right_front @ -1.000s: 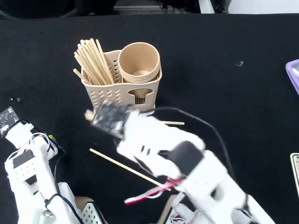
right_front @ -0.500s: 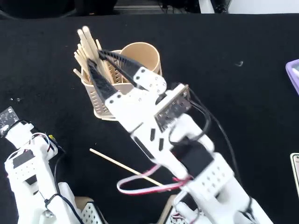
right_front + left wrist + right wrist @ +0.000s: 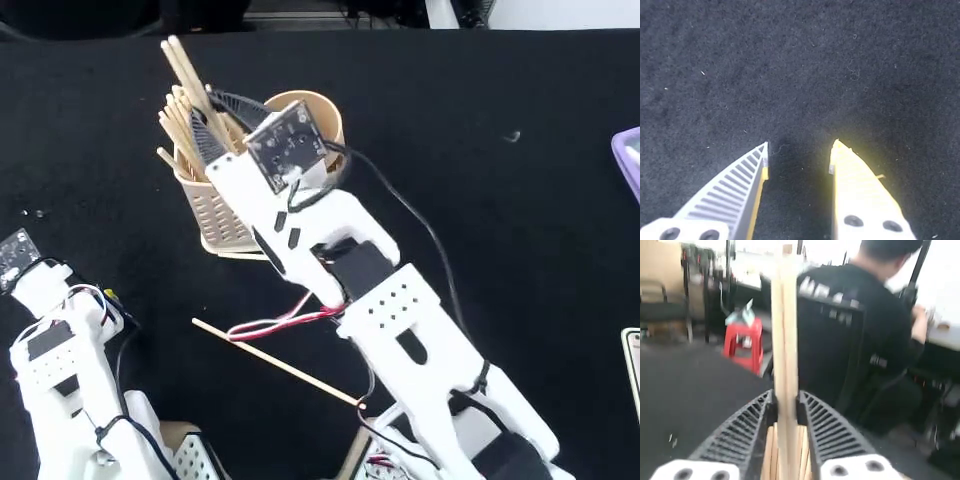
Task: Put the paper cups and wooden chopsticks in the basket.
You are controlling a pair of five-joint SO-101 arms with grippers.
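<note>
Step in hand, by my assessment: delivering wooden chopsticks to the basket (image 3: 215, 215), which stands at about 11 o'clock on the counter (image 3: 500, 200). My right jaws are clamped on the held chopsticks (image 3: 785, 315), two of them as far as I can tell, pressed side by side and upright. They are poised over the 9 o'clock compartment of the basket. Their upper ends rise clear of the chopstick bundle (image 3: 180, 130) already standing there, and the tips of that bundle show directly below the jaws. The paper cups (image 3: 310, 98) sit nested in the 3 o'clock compartment. The next move, as I judge it, calls for lowering the pair a little further among the bundle and parting the jaws only when the sticks are guided by their neighbours, so they do not tip out over the rim. One loose chopstick (image 3: 275, 362) lies flat at about 6 o'clock on the counter, well apart from the basket, not yet collected. It is thin and long and lies hard against the cloth, so it will likely need a precise pinch. My left jaws stand apart and empty over bare counter at about 8 o'clock.
</note>
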